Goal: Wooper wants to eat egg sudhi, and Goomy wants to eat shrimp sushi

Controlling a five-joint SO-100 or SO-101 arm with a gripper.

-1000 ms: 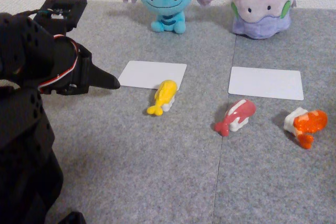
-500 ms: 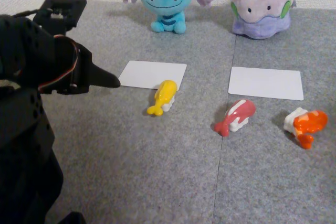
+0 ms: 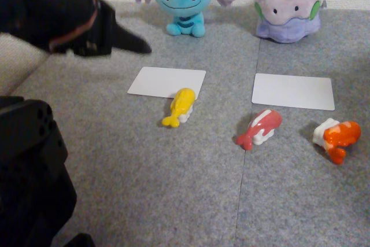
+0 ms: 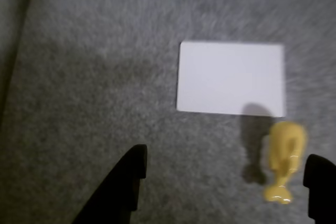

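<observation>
Gripper point(image 4: 226, 174) spread empty, glossy yellow egg sudhi point(image 4: 284, 158)

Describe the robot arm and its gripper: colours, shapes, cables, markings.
In the fixed view the arm is matte black plastic with blocky housings. Red and white cables loop around the wrist. The gripper tapers to a pointed black tip. A black base block has small round holes. In the wrist view the gripper shows two dark fingers. No markings are readable.

Black plastic arm with a pointed gripper point(image 3: 141, 46).
Reddish cable loops around its wrist housing; the base block seems perforated with small holes.
</observation>
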